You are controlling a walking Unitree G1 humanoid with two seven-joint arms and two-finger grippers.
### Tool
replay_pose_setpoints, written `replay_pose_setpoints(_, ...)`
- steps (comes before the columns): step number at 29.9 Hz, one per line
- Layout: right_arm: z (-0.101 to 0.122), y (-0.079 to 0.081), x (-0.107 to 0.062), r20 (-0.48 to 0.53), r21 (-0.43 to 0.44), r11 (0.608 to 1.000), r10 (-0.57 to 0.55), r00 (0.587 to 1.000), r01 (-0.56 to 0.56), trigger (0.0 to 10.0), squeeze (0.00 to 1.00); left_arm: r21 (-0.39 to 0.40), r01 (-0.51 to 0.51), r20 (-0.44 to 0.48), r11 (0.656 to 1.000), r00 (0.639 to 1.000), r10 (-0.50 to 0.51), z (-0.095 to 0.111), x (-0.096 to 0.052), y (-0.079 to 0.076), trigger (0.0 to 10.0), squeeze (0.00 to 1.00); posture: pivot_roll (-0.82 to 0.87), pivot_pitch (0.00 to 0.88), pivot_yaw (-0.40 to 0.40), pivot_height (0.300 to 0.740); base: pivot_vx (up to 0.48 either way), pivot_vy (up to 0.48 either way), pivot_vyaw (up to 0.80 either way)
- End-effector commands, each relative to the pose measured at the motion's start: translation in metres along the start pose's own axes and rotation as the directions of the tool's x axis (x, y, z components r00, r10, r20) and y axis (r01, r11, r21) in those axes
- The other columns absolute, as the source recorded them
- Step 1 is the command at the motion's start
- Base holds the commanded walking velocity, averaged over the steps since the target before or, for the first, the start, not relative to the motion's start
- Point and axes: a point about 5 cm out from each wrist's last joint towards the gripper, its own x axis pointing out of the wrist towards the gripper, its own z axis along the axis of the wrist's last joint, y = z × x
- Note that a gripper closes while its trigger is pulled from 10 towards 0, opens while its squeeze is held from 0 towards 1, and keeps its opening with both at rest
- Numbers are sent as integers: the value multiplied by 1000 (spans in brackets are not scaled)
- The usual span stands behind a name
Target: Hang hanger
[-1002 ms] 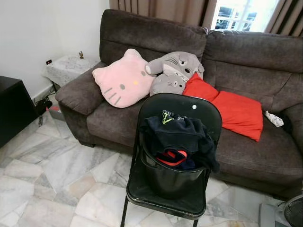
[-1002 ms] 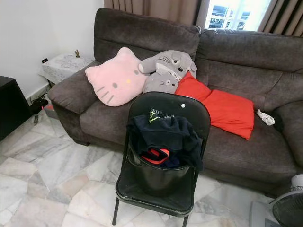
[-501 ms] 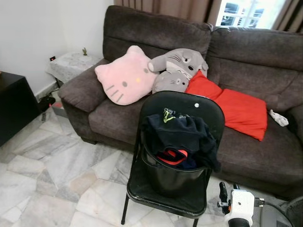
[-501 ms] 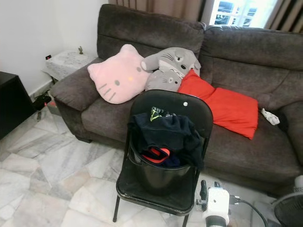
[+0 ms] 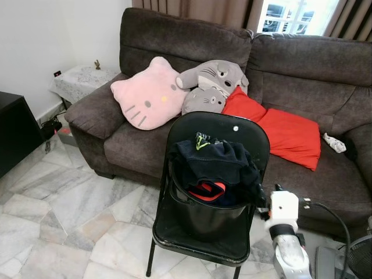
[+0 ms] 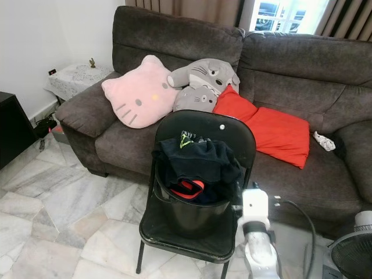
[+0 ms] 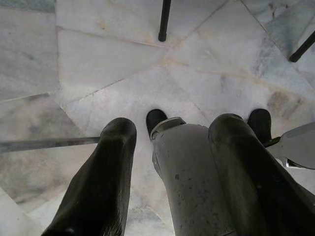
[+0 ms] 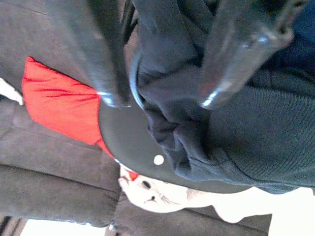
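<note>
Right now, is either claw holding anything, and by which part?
Nothing. The right claw is open, near the dark clothes in the bucket; the left claw hangs open above the floor.

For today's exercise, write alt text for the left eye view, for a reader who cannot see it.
A black folding chair holds a black bucket heaped with dark clothes, while the robot's right gripper reaches toward it from the lower right. Behind is a dark grey sofa with a pink cat cushion, grey plush toys and a red cushion.
</note>
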Motion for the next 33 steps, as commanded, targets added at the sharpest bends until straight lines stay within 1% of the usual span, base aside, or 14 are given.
replay_pose_setpoints(1, 1, -3, 5, -20, 0, 1000, -9, 1000, 9, 10000, 0, 4, -3, -34, 1000, 999, 3, -8, -2, 1, 10000, 0, -37, 0, -41, 740, 0, 0, 0)
replay_pose_setpoints(5, 0, 0, 5, -29, 9, 1000, -2, 1000, 2, 10000, 0, -4, -9, -34, 1000, 999, 9, -8, -2, 2, 10000, 0, -34, 0, -39, 740, 0, 0, 0)
replay_pose_setpoints(7, -6, 5, 2, -56, 0, 1000, 27, 998, -27, 10000, 0, -6, -9, -36, 1000, 999, 9, -8, -2, 2, 10000, 0, -32, 0, -37, 740, 0, 0, 0)
replay_pose_setpoints(10, -11, 8, 1, -83, 11, 999, 54, 995, -53, 10000, 0, -8, -9, -37, 1000, 999, 9, -8, -2, 2, 10000, 0, -31, 0, -38, 740, 0, 0, 0)
replay_pose_setpoints(17, -16, 8, -2, -111, 7, 996, 91, 990, -91, 10000, 0, -9, -10, -37, 1000, 999, 10, -7, -1, 2, 10000, 0, -33, 0, -37, 740, 0, 0, 0)
replay_pose_setpoints(21, -17, 9, 0, -131, 11, 994, 109, 985, -108, 10000, 0, -8, -9, -35, 1000, 999, 9, -6, -1, 2, 10000, 0, -33, 0, -37, 740, 0, 0, 0)
replay_pose_setpoints(23, -16, 13, 3, -144, 17, 988, 156, 977, -155, 10000, 0, -8, -8, -34, 1000, 999, 8, -6, -1, 2, 10000, 0, -30, 0, -37, 740, 0, 0, 0)
replay_pose_setpoints(33, -6, 14, 11, -109, 6, 988, 156, 982, -157, 10000, 0, -10, -11, -32, 1000, 999, 10, -5, -1, 2, 10000, 0, -24, 0, -38, 740, 0, 0, 0)
